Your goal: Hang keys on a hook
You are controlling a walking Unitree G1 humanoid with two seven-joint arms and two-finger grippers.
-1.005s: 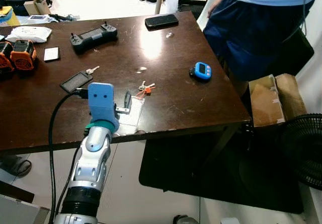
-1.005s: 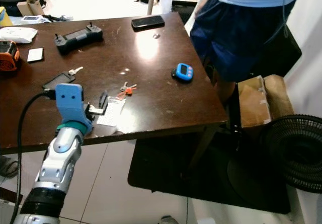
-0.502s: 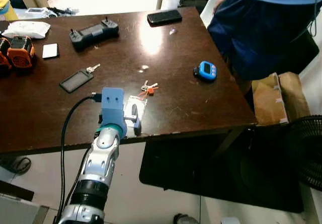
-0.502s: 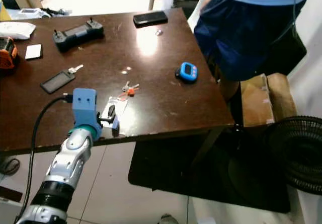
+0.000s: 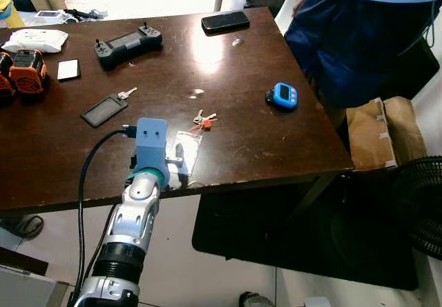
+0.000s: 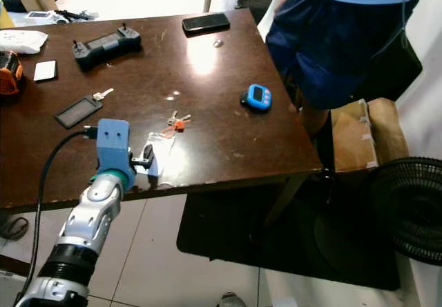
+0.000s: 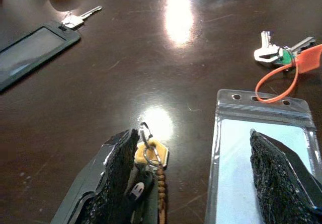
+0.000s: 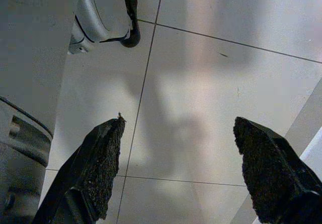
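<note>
A small bunch of keys with an orange tag (image 5: pixel 202 120) lies on the dark brown table (image 5: pixel 242 65), also seen in the left wrist view (image 7: pixel 282 55). My left gripper (image 5: pixel 173 162) hovers low over the table's front edge, open, its right finger over the near end of a clear plastic badge holder (image 7: pixel 251 153). A small ring with a yellow tag and braided cord (image 7: pixel 149 156) sits against one finger; I cannot tell whether it hangs from it. A single key (image 5: pixel 126 94) is attached to a black card holder (image 5: pixel 105 110). My right gripper (image 8: pixel 181 173) hangs open above tiled floor.
A person in dark blue shorts (image 5: pixel 359 38) stands at the table's far right corner. On the table are a blue timer (image 5: pixel 280 96), a phone (image 5: pixel 226 21), a black controller (image 5: pixel 128 43) and orange devices (image 5: pixel 21 69). A cardboard box (image 5: pixel 380 134) and fan (image 5: pixel 421 203) stand right.
The left gripper has come back and down toward the table's front edge, over the clear badge holder. The camera has shifted a little; the keys have stayed put.
</note>
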